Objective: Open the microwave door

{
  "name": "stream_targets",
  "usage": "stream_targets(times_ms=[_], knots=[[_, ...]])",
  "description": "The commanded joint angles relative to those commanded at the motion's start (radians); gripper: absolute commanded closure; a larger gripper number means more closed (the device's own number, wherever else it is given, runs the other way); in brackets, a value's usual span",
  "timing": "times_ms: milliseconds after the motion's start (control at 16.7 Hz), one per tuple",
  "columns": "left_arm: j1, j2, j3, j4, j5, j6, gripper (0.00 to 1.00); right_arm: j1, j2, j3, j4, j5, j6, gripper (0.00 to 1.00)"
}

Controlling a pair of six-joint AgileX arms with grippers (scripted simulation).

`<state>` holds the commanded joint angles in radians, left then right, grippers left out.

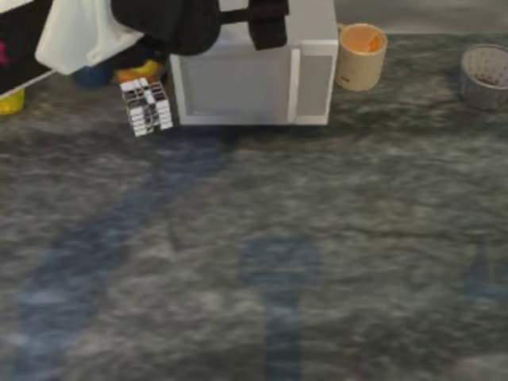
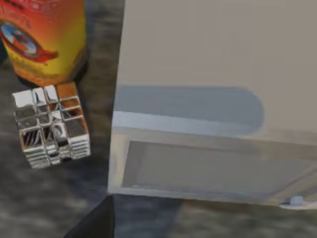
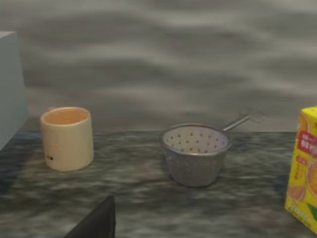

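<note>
Dark and blunt, the left arm's tool (image 1: 266, 20) hangs closest to the overhead camera, over the top of the boxy silver-grey microwave (image 1: 254, 75); whether it is released or clenched I cannot tell. That microwave stands at the far edge of the mottled grey bench (image 1: 254, 262). Its flat door with the darker grey window (image 1: 234, 87) faces the near side and looks shut. The pale vertical bar handle (image 1: 294, 83) runs up and down along the door's right edge, beside the plain control panel (image 1: 315, 82), so the coming move probably turns on reaching down and forward to that bar. The left arm is clearly nearer. Left of the microwave sits a mirrored puzzle cube (image 1: 146, 106), right of it a beige cup (image 1: 361, 55). The right arm is out of the overhead view.
</note>
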<state>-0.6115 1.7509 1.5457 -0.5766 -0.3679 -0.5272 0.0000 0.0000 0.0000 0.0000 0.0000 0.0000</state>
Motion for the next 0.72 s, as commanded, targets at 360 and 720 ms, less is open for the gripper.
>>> stream_targets(times_ms=[360, 720], knots=[[-0.130, 0.364, 0.310, -0.136, -0.077, -0.105, 0.00, 0.000, 0.000, 0.000, 0.000, 0.000, 0.000, 0.00], [-0.148, 0.409, 0.348, -0.158, -0.088, -0.119, 0.00, 0.000, 0.000, 0.000, 0.000, 0.000, 0.000, 0.00]])
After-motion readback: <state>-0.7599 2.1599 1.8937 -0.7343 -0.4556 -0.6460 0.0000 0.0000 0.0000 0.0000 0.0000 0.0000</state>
